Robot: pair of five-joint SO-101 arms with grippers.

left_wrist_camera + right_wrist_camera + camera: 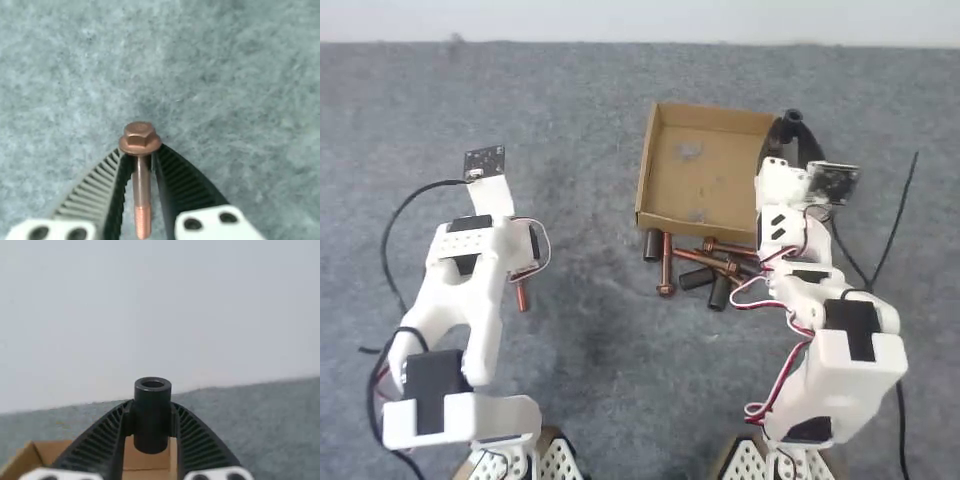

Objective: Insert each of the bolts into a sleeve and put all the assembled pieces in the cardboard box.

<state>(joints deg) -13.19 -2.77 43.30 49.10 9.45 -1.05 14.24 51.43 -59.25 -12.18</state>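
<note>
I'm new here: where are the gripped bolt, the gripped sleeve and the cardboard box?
gripped bolt (140,139): left wrist view, on its hexagonal head.
gripped sleeve (152,415): right wrist view, on its side wall.
cardboard box (645,165): high view, on its left wall.

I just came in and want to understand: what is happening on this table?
The left hand holds a copper bolt; the right hand holds a black sleeve by the cardboard box. The two parts are apart, not yet joined. More bolts and sleeves lie heaped beside the box.
</note>
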